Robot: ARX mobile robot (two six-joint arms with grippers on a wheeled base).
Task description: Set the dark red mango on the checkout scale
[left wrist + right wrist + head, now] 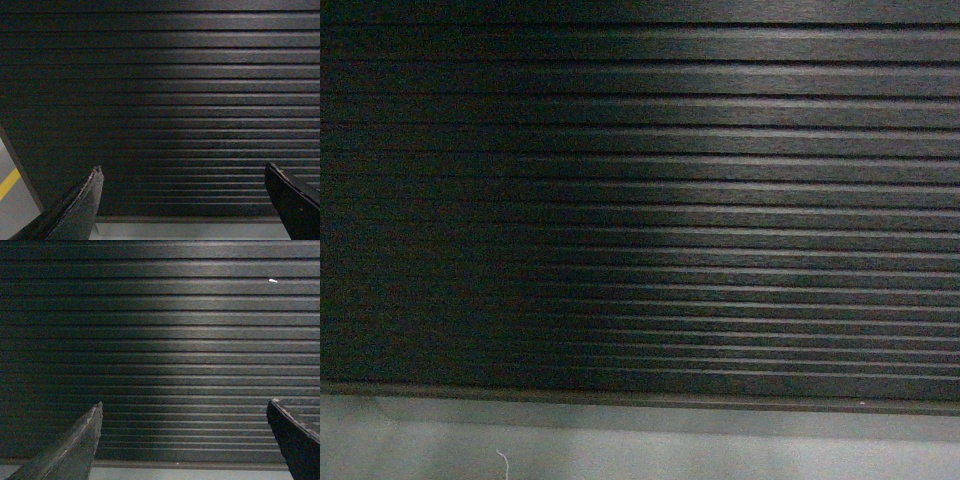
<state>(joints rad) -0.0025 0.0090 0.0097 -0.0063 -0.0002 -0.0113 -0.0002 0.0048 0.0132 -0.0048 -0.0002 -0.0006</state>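
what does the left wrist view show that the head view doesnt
Only the left wrist view shows the open, empty left claw, a yellow floor stripe and the panel's left edge. Only the head view shows a small white thread on the grey floor. Both show the checkout ribbed black front; neither shows mango or scale.

Our two grippers, seen from the wrist cameras

We see only our fingertips: the left gripper (182, 172) shows two black, wedge-shaped fingers (80, 210) tapering to blunt tips, with pale scuffing along the tip edges; the right gripper (185, 407) shows the same pair of dark fingers (75, 450), their edges worn greyish and rough. No cables, screws or markings show.
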